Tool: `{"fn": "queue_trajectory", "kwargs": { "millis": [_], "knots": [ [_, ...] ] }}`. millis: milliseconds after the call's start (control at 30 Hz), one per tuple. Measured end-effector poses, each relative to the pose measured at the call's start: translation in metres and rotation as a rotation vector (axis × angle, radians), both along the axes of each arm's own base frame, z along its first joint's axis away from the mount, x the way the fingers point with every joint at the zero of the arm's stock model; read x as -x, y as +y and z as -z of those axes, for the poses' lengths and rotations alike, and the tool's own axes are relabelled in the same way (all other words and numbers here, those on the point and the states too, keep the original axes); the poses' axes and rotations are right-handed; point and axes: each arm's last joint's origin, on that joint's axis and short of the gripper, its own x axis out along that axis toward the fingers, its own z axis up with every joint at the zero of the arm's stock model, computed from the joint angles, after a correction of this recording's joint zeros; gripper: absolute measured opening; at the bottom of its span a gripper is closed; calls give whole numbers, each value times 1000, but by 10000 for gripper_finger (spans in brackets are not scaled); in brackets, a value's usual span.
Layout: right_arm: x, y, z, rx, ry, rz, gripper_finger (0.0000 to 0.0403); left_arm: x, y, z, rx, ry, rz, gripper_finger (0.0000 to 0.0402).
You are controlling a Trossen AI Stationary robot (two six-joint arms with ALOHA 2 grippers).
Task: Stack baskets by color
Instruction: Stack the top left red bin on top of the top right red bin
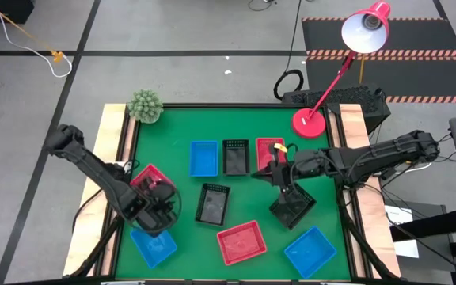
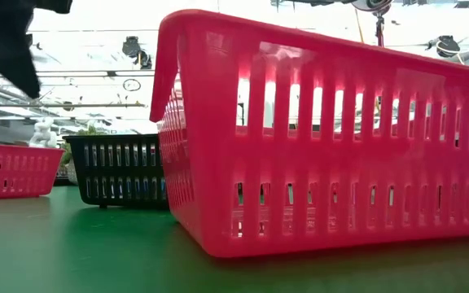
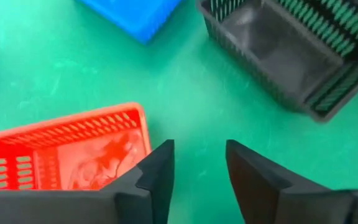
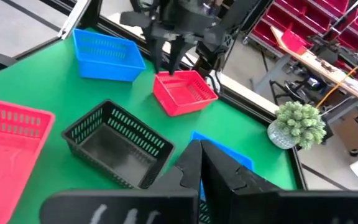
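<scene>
My left gripper [image 3: 199, 149] stands open above the green table, close over the corner of a red basket [image 3: 67, 152] at the table's left [image 1: 147, 174]; nothing is between its fingers. A blue basket [image 1: 153, 247] lies toward the near edge from it, and a black basket [image 1: 213, 203] toward the middle. My right gripper [image 4: 199, 154] hovers shut over the table's right half [image 1: 261, 174], holding nothing. Under its arm sits another black basket [image 1: 293, 206]. A blue [image 1: 203, 158], a black [image 1: 235, 156] and a red basket [image 1: 269, 150] stand in a far row.
A red basket [image 1: 241, 241] and a blue basket [image 1: 310, 252] lie near the front edge. A small green plant [image 1: 144, 105] stands at the far left corner and a red desk lamp [image 1: 309, 123] at the far right. Wooden rails [image 1: 111, 158] border the table.
</scene>
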Motion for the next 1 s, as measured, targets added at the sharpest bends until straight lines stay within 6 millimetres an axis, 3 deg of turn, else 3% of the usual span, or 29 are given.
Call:
{"fn": "queue_trajectory", "kwargs": {
  "millis": [333, 533, 767, 1000],
  "knots": [
    [-1, -10, -1, 0, -6, 41, 0, -10, -13, 37, -68, 230, 89, 242],
    [-2, -11, -1, 4, -7, 42, 0, -8, -1, 44, -146, 351, -4, 261],
    [-2, -11, -1, 21, -12, 37, 0, -9, 0, 49, -27, 382, -84, 248],
    [-2, -7, -3, -5, -37, 32, 0, -1, 6, 70, 39, 477, -22, 174]
  ]
}}
